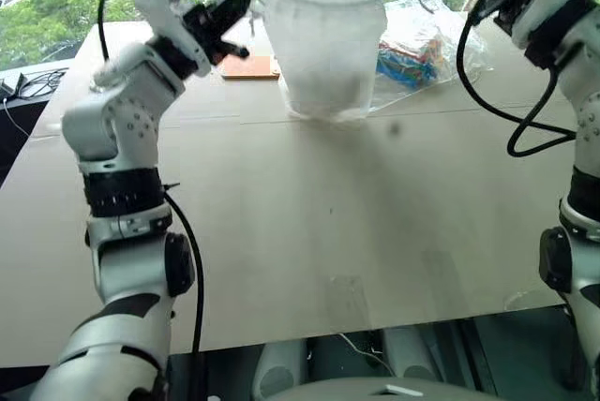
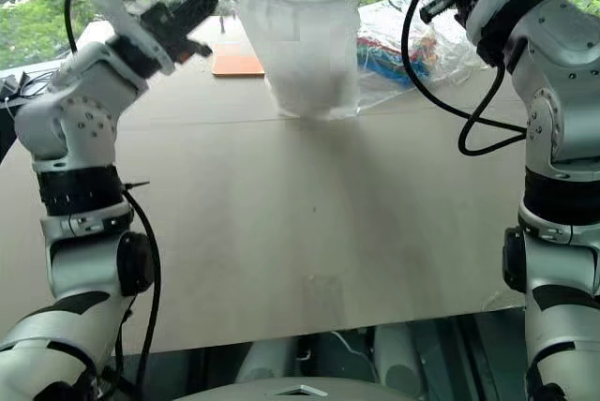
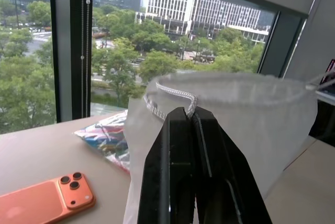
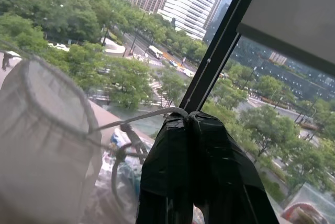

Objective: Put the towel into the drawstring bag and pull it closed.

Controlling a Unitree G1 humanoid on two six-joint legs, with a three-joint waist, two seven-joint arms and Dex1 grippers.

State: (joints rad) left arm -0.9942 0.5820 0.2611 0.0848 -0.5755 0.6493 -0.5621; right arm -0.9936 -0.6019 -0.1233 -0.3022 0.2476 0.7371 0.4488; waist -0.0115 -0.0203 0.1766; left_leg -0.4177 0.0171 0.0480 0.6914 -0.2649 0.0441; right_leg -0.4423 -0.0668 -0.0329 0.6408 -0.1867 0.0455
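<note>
Desk [image 1: 281, 232] carries the bag [image 1: 323, 45]; both my claws [image 3: 189, 115] [image 4: 188, 116] pinch its cord [image 3: 172, 94], towel probably inside, so pull apart evenly.

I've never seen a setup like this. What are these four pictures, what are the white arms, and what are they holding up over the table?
The white arms belong to a humanoid robot. Two pictures come from cameras in its head, looking down over a tan table. The other two come from cameras on its wrists, looking along black fingers. The left gripper and right gripper are each shut on the cord of a thin white drawstring bag, holding it upright; a pale lump, probably the towel, sits inside. Behind it lie an orange phone and a clear plastic bag of colourful things.
</note>
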